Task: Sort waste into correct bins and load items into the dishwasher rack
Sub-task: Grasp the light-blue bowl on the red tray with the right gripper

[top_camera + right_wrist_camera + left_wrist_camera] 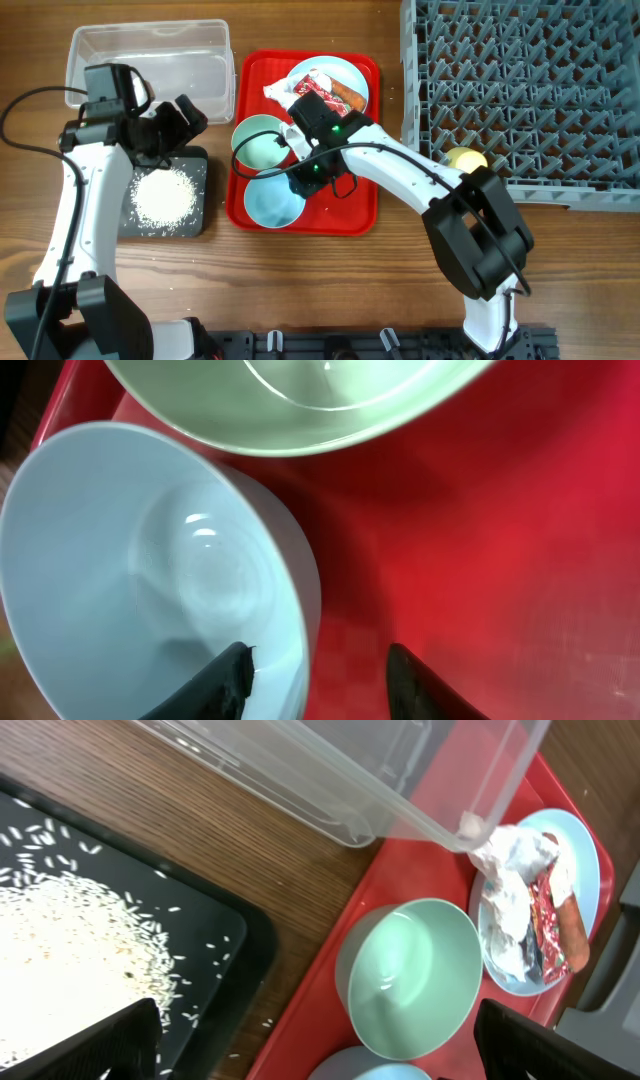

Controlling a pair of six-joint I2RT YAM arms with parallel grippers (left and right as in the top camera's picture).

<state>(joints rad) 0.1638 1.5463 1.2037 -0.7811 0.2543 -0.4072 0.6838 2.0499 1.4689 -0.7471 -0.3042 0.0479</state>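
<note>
So far, rice (pixel 163 195) lies in the black tray (pixel 198 215) and the cup (pixel 465 158) sits in the rack (pixel 520 90) (far right). Green bowl (pixel 258 145), plate (pixel 345 72), tissue (pixel 510 885) and wrapper (pixel 545 920) wait on the red tray (pixel 355 215). Right fingers (pixel 225 685) straddle the blue bowl (pixel 270 203) rim, apart; left fingers (pixel 90 1050) gape, empty.

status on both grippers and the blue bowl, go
Right gripper open, straddling light blue bowl rim, not yet closed. Left gripper open, empty, by black tray. Pale green bowl close beside.

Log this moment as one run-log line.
right end effector: open, straddling light blue bowl rim | left end effector: open, empty | rice: in black tray | yellow cup: in rack
</note>
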